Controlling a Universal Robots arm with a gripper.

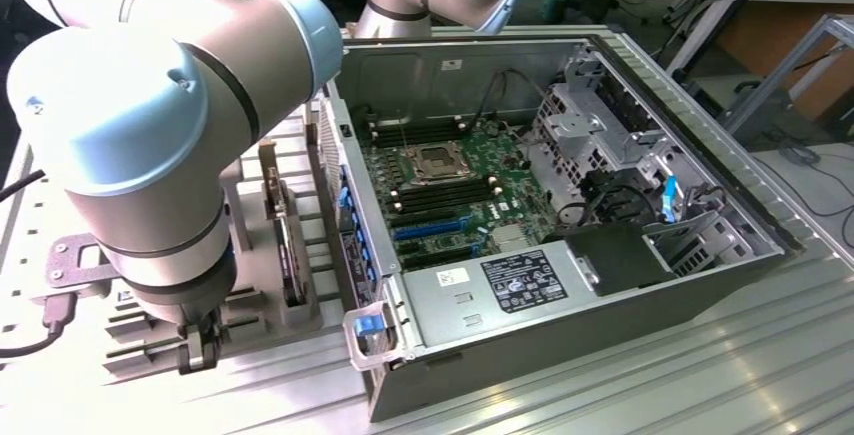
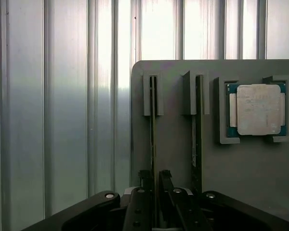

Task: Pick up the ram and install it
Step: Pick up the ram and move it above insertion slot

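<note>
Matte grey holder tray (image 2: 173, 139) carrying a square silver-faced, teal-edged processor chip (image 2: 258, 109); beneath the tray, ribbed silvery metal table (image 2: 53, 120); black gripper (image 2: 155, 174).

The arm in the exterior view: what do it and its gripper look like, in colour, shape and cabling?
The arm is built of thick, round silver-grey tubes with bulky joints, capped in pale blue and ringed by black seams. A black cable runs off near its wrist. The gripper is matt black, with small silver screw heads on its body. No lettering can be read on either.

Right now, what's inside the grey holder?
Two boards on edge in slots: the ram at the gripper, a second stick. A CPU sits in a pocket. The gripper covers both sticks' near ends.
</note>
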